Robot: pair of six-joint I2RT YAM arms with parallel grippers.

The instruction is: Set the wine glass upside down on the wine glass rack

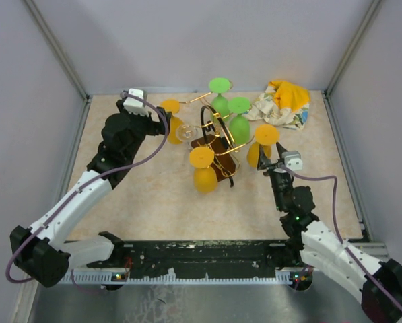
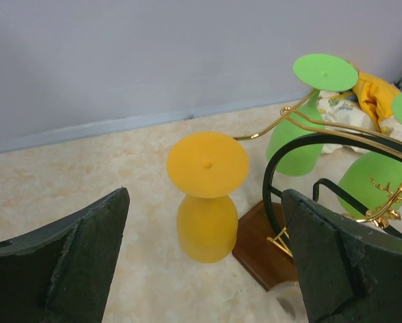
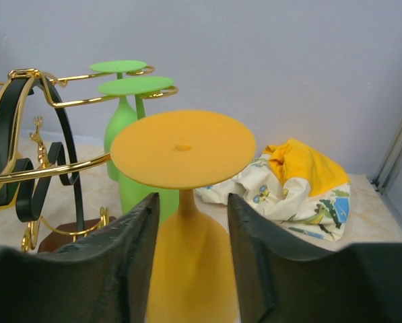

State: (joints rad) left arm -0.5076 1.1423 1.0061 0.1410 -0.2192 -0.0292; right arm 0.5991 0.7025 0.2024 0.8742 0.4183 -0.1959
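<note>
The orange wine glass (image 3: 182, 149) hangs upside down between the narrow jaws of the right gripper (image 3: 190, 202), at the tip of a gold arm of the wine glass rack (image 1: 214, 143). Behind it, two green glasses (image 1: 240, 128) and a crumpled cloth (image 1: 281, 104) are seen. The jaws of the left gripper (image 2: 206, 202) are spread wide before a second orange glass (image 2: 207, 165). A third orange glass (image 1: 204, 171) at the rack's near side is shown only from above.

Crumpled yellow floral cloth (image 1: 281, 102), back right

The table top (image 1: 140, 202) is pale tan with soft cloudy marks, maybe made to look like stone. Plain grey walls (image 1: 207, 40) stand on three sides. Thin metal strips (image 1: 54, 48) run down the back corners. The light is even.
</note>
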